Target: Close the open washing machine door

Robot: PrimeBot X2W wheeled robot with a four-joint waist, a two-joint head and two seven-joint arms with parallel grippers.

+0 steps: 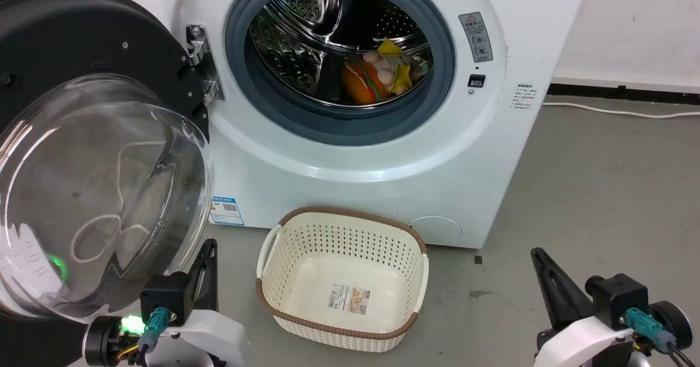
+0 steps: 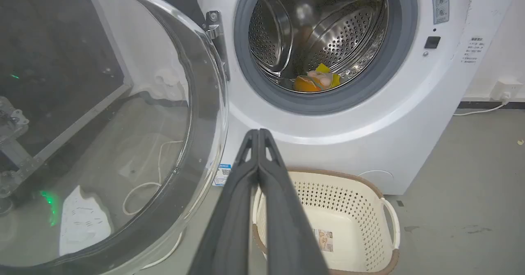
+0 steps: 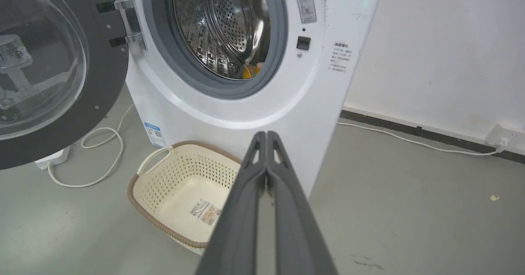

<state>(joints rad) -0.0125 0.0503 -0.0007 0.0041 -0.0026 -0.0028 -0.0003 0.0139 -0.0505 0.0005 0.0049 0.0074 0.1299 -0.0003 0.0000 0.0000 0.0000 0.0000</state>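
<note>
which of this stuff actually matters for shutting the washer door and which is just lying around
For the job: washing machine door, open on its hinge; washing machine; left gripper, shut, near the door.
Lying about: cream basket on the floor; toys in the drum; white cable.

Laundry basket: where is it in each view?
Head view: laundry basket at bottom centre, before the washing machine.
Left wrist view: lower right, partly behind the left gripper.
Right wrist view: lower left, partly behind the right gripper.
Shared landmark: the blue sticker low on the machine.
</note>
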